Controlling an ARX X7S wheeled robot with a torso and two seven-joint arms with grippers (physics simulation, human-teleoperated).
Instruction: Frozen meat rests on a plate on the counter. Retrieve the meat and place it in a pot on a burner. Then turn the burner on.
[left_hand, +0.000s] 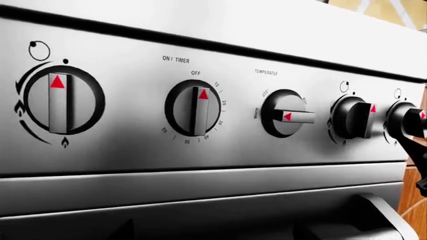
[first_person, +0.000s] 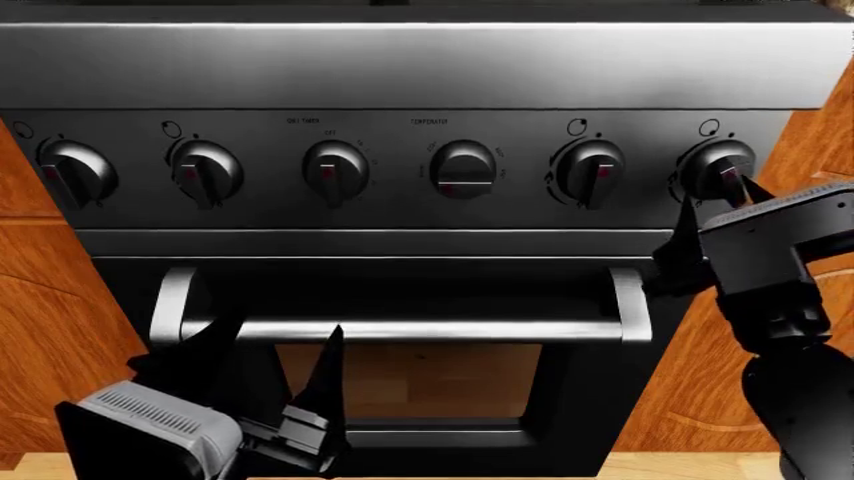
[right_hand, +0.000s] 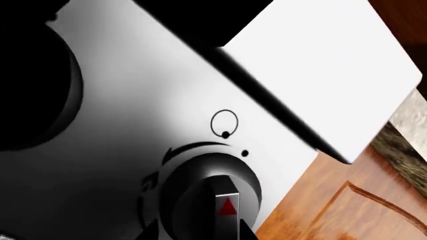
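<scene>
Steel fills nearly the whole scene: the front panel of a stove (first_person: 427, 170) stands square to the head view, flanked by orange-brown wooden cabinet doors (first_person: 40, 290). Six dark knobs run in a row across the panel, with the oven door (first_person: 400, 380) and its long silver handle (first_person: 400, 330) below them.

At the row's far right end, the right pincer (first_person: 707, 225) is up against the last knob (first_person: 718, 168). One dark finger (first_person: 685, 255) rises just below and beside the knob, and a second thin tip reaches the knob's edge; whether the fingers actually clamp it cannot be told. The right wrist view shows that same knob very close, its red arrow on the raised grip, a small ring symbol printed on the panel near it, and a sliver of speckled desk (right_hand: 407, 145) edge past the cabinet corner.

Low on the other side, the left pincer (first_person: 267, 375) hangs in front of the oven door with its two black fingers spread wide, holding nothing. Its wrist camera looks along the panel: a burner knob (left_hand: 60, 100), a timer dial (left_hand: 195, 107) set at OFF, and a temperature dial (left_hand: 285, 115) pointing at warm.

Meat, plate and pot appear in none of the views.
</scene>
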